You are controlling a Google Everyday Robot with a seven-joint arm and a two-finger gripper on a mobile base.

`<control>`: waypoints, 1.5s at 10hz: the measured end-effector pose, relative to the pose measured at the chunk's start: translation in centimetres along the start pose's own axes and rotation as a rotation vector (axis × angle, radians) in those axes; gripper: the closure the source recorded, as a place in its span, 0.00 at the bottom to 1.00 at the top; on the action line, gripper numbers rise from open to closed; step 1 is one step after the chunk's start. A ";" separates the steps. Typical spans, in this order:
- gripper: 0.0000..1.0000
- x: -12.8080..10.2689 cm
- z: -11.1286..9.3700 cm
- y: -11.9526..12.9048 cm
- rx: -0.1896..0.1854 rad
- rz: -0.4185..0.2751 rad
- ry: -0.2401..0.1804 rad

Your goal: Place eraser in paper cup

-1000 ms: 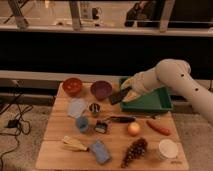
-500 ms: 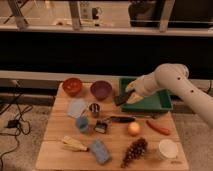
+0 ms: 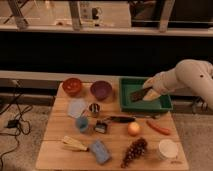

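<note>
The end effector point(image 3: 149, 91) hangs over the green tray point(image 3: 145, 107), shut tight on the eraser point(image 3: 140, 94). The dark block sticks out twd the purple bowl point(image 3: 101, 90). The paper cup point(image 3: 168, 148) stands on the surface point(image 3: 57, 127), just beside the grapes point(image 3: 134, 150), well apart from the eraser.

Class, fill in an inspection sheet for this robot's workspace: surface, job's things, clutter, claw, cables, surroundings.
Surface: wooden table, crowded.
Job's things: eraser in the claw, above the green tray; paper cup upright at the table's near right corner.
Clutter: red bowl, purple bowl, metal cup, blue cup, blue block, grapes, carrot.
Claw: shut on the eraser, over the tray.
Cables: black leads on the floor, left.
Surroundings: dark wall behind.
</note>
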 end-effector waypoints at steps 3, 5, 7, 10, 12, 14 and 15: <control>0.98 0.2 -0.3 0.2 -0.009 0.012 0.024; 0.98 0.3 -0.4 0.3 -0.008 0.013 0.025; 0.98 0.2 -0.3 0.2 -0.009 0.015 0.026; 0.98 2.6 -1.0 -0.3 0.009 0.075 0.045; 0.98 6.1 -2.4 -0.2 0.020 0.125 0.055; 0.98 7.6 -3.1 0.3 0.025 0.154 0.059; 0.98 7.9 -2.9 1.0 0.021 0.166 0.062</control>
